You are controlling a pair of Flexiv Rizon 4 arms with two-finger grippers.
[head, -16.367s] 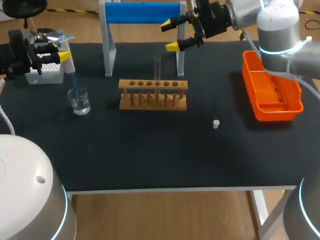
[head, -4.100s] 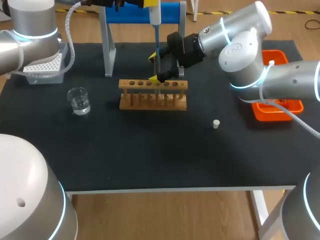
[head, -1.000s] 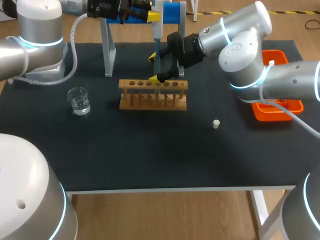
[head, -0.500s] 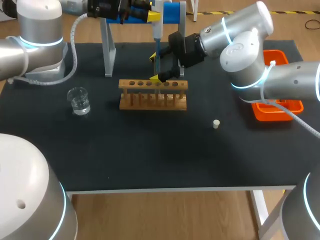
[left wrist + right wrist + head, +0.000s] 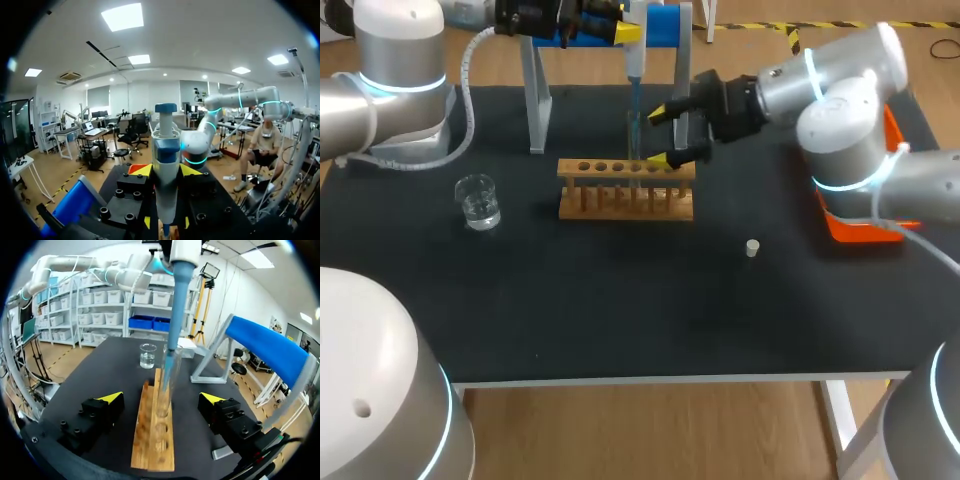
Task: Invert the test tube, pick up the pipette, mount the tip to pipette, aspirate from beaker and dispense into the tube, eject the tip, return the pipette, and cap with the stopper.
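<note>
Black counter point(image 5: 620, 320) carries the wooden rack point(image 5: 626, 190), where the right gripper point(image 5: 662, 136) stands wide open and empty, the upright test tube point(image 5: 634, 135) just ahead of its fingers, untouched, while the left gripper point(image 5: 625, 33) directly above clamps the pipette point(image 5: 633, 60) vertical, tip inside the tube's mouth.

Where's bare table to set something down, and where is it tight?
Free: the wide near strip in front of the rack, from the beaker across to the stopper, and the near right corner in front of the orange bin. Tight: over the rack, where the pipette, the tube and the open right gripper crowd together.
</note>
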